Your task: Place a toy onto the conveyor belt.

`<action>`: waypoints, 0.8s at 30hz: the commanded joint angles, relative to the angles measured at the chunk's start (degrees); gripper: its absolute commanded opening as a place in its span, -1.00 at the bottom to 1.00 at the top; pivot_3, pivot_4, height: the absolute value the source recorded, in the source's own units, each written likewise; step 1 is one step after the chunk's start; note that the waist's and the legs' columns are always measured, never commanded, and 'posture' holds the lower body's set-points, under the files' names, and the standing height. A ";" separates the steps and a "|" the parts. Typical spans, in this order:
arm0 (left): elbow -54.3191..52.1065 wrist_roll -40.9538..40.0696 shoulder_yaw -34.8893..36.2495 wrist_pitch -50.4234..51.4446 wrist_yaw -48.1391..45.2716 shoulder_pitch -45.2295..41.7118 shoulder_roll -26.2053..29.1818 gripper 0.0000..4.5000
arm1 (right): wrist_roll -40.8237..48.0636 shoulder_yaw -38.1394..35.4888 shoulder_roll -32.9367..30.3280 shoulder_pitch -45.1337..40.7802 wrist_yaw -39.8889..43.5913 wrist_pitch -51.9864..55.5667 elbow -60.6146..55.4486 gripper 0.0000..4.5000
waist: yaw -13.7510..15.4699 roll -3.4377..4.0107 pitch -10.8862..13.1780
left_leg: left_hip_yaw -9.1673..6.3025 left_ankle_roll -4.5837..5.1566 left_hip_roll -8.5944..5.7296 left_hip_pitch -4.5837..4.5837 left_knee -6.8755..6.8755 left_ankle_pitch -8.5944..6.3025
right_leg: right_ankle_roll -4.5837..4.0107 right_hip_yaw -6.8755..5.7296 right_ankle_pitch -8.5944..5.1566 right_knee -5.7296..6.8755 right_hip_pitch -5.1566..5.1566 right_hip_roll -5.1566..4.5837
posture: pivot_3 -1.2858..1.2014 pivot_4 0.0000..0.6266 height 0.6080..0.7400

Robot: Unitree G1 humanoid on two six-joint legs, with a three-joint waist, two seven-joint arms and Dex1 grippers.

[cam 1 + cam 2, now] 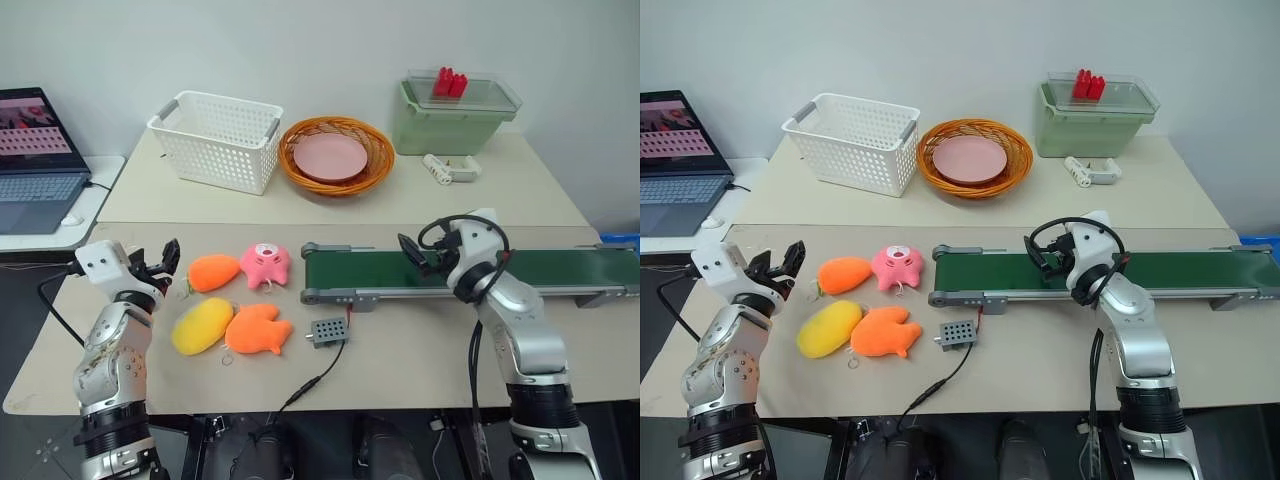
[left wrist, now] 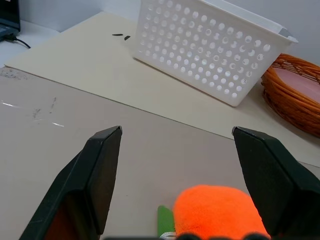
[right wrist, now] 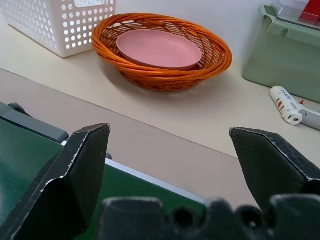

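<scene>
The yellow oval toy (image 1: 202,326) lies on the beige table near its front left, touching an orange plush at its right. My left gripper (image 1: 162,262) hovers open just left of the toys; in the left wrist view its fingers (image 2: 100,170) stand wide apart with an orange plush (image 2: 215,210) low between them. The dark green conveyor belt (image 1: 370,268) runs from the table's middle to the right edge in its grey frame. My right gripper (image 1: 412,250) is open and empty over the belt; in the right wrist view its fingers (image 3: 80,165) stand apart above the belt (image 3: 20,155).
Two orange plush toys (image 1: 213,272) (image 1: 258,328) and a pink octopus plush (image 1: 265,264) lie beside the yellow toy. A small grey box (image 1: 328,331) with a cable sits before the belt. At the back stand a white basket (image 1: 218,138), a wicker basket (image 1: 375,165), a green bin (image 1: 450,128) and, far left, a laptop (image 1: 35,160).
</scene>
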 commanded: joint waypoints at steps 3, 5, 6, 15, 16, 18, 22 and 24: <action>-2.19 -4.63 1.67 1.77 -0.93 -0.63 -0.43 0.67 | -1.10 0.32 -1.36 0.09 0.67 -1.13 -2.43 1.00 | 0.01 0.00 0.00 | 0.00 0.00 0.00 0.00 0.00 0.00 | 0.00 0.00 0.00 0.00 0.00 0.00 | 0.03 -0.52 1.00; -3.38 -8.78 3.47 3.78 -0.97 -0.15 -1.02 0.67 | -2.68 2.08 -3.28 0.57 2.63 -1.96 -3.29 1.00 | 0.00 0.00 0.00 | 0.00 0.00 0.00 -0.01 0.00 0.00 | 0.00 0.00 0.00 0.00 0.00 0.00 | 0.03 -0.52 1.00; -4.46 -11.34 4.59 5.10 -1.00 0.31 -1.15 0.67 | -3.38 3.18 -4.93 0.81 4.37 -2.81 -4.49 1.00 | -0.01 0.00 0.00 | 0.00 0.00 0.01 -0.01 0.00 0.00 | 0.00 0.02 0.00 0.00 -0.01 0.00 | 0.03 -0.52 1.00; -7.65 -25.47 11.90 12.73 2.38 6.17 -1.09 0.67 | 10.35 11.85 -17.96 -0.63 32.75 -2.28 -22.06 1.00 | -0.11 -0.01 0.01 | -0.04 -0.04 0.07 0.09 -0.06 0.02 | -0.02 0.05 -0.04 0.01 0.01 0.04 | 0.03 -0.52 1.00; -8.00 -25.54 11.74 12.80 2.50 6.56 -0.96 0.67 | 11.84 12.45 -18.46 -0.98 35.07 -2.26 -22.39 1.00 | 0.00 -0.01 0.01 | -0.06 -0.01 0.06 0.13 -0.06 0.00 | -0.03 0.02 -0.04 -0.02 0.08 0.04 | 0.03 -0.52 1.00; -8.69 -25.87 11.50 12.91 2.94 6.98 -0.82 0.67 | 13.15 13.32 -18.84 -1.76 37.82 -2.89 -22.14 1.00 | 0.46 -0.03 0.02 | -0.11 0.12 0.04 0.31 -0.06 -0.11 | -0.03 -0.03 -0.08 -0.08 0.35 -0.02 | 0.03 -0.52 1.00; -10.30 -26.35 10.88 13.47 3.54 8.01 -0.25 0.67 | 13.68 14.22 -18.00 -2.88 40.43 -4.26 -20.72 1.00 | 1.14 -0.05 0.02 | -0.11 0.31 -0.01 0.33 -0.01 -0.28 | -0.07 0.00 -0.10 -0.13 0.40 -0.13 | 0.03 -0.52 1.00; -14.22 -31.44 12.02 16.32 3.87 9.92 0.71 0.67 | 12.84 15.46 -17.18 -3.28 41.24 -5.42 -19.37 1.00 | 1.22 -0.06 0.02 | -0.11 0.16 -0.01 0.32 -0.01 -0.24 | -0.09 0.00 -0.10 -0.11 0.37 -0.14 | 0.03 -0.52 1.00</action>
